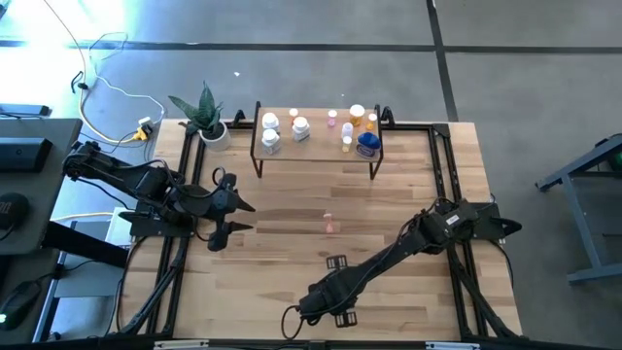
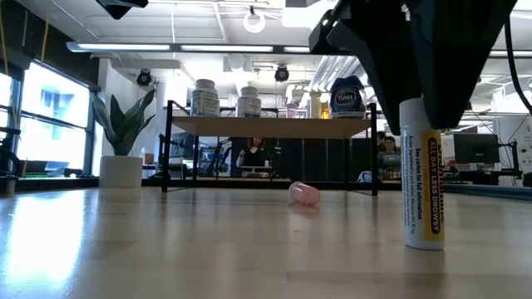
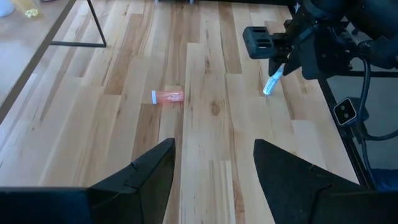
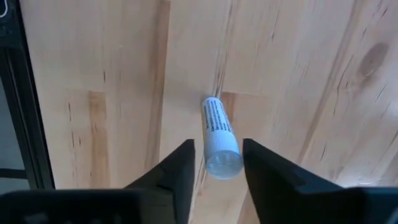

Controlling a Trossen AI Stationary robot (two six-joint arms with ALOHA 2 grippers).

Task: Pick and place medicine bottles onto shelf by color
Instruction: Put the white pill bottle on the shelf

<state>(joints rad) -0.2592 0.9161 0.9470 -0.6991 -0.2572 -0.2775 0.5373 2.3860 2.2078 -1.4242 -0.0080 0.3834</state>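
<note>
Right wrist view shows the right claw (image 4: 214, 163) straddling the cap of an upright white tube (image 4: 219, 137) on the bench (image 4: 298, 62), fingers close beside it; whether they grip, I cannot tell. Left claw (image 3: 214, 165) hangs apart near a fallen pink bottle (image 3: 168, 96). Other bottles stand on the shelf (image 1: 316, 148).

Medicine bottles: white ones (image 1: 271, 122) and a squat blue one (image 1: 367, 144) are standing on the shelf (image 1: 316, 146). A pink bottle (image 2: 304, 193) is lying on its side on the table. A slim white tube (image 2: 421, 174) is standing upright near the front edge.
</note>
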